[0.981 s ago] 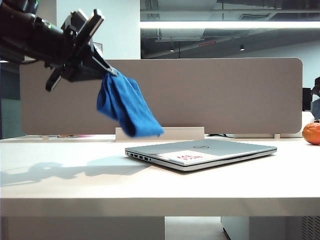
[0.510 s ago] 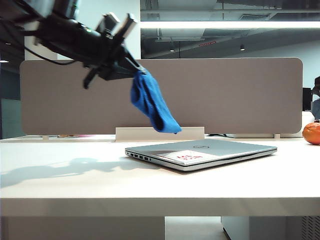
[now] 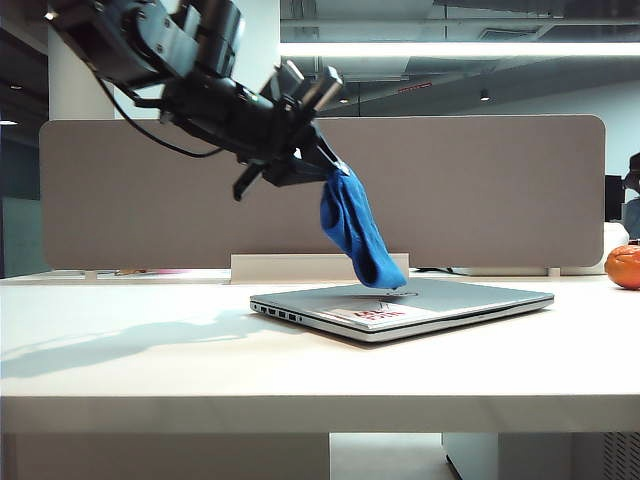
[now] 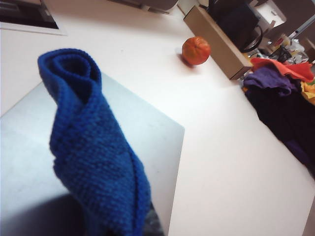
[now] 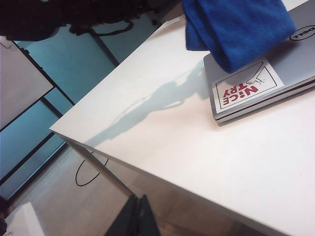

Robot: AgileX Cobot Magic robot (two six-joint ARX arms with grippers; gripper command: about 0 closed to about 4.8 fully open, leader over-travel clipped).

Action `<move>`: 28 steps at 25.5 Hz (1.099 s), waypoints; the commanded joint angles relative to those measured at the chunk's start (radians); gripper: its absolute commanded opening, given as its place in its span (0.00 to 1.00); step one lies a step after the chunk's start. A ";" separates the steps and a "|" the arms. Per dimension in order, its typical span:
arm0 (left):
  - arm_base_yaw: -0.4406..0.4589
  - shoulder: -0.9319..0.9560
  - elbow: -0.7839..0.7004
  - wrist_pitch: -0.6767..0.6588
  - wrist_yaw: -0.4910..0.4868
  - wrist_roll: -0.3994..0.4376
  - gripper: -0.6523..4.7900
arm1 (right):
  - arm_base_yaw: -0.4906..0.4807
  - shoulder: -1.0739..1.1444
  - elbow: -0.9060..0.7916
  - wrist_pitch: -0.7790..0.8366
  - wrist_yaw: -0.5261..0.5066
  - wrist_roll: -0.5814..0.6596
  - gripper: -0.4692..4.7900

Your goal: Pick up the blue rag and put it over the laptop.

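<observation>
The blue rag (image 3: 356, 228) hangs in a folded drape from my left gripper (image 3: 322, 166), which is shut on its top edge high over the table. Its lowest fold hangs just over the lid of the silver-grey laptop (image 3: 470, 296), near the small round logo; I cannot tell whether it touches. The left part of the left wrist view is taken up by the rag (image 4: 91, 147) with the laptop lid (image 4: 157, 132) beneath it. In the right wrist view the rag (image 5: 236, 24) hangs over the laptop (image 5: 295, 59) by its white sticker (image 5: 247, 84). My right gripper (image 5: 138, 216) is shut, off the table over the floor.
An orange round fruit (image 3: 623, 266) sits at the far right of the table, seen too as the fruit (image 4: 196, 50). A grey partition (image 3: 480, 190) runs along the table's back edge. A pile of coloured cloths (image 4: 280, 78) lies beyond the table.
My left arm has swung to the right and reached out, carrying the rag from left of the laptop to over its lid. The right arm has not moved.
</observation>
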 commanded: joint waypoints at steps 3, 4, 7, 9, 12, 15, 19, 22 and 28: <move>-0.022 0.075 0.096 -0.016 0.001 0.000 0.11 | 0.000 -0.002 -0.004 0.014 0.002 -0.003 0.09; -0.030 0.086 0.113 -0.027 0.002 0.000 0.11 | 0.000 -0.002 -0.004 0.014 0.002 -0.003 0.09; -0.054 0.110 0.159 -0.061 0.003 0.005 0.11 | 0.000 -0.002 -0.004 0.014 0.002 -0.003 0.09; -0.056 0.115 0.165 -0.086 -0.013 0.039 0.11 | 0.000 -0.002 -0.004 0.014 0.002 -0.003 0.09; -0.055 0.117 0.165 -0.161 -0.098 0.066 0.11 | 0.001 -0.002 -0.004 0.014 0.002 -0.003 0.09; -0.054 0.123 0.165 -0.223 -0.130 0.136 0.11 | 0.000 -0.002 -0.004 0.014 0.002 -0.003 0.09; -0.054 0.138 0.165 -0.271 -0.138 0.170 0.11 | 0.000 -0.002 -0.004 0.014 0.002 -0.003 0.09; -0.054 0.153 0.165 -0.287 -0.142 0.174 0.11 | 0.000 -0.002 -0.004 0.014 0.001 -0.003 0.09; -0.054 0.174 0.166 -0.319 -0.209 0.175 0.52 | 0.000 -0.002 -0.004 0.014 0.002 -0.003 0.09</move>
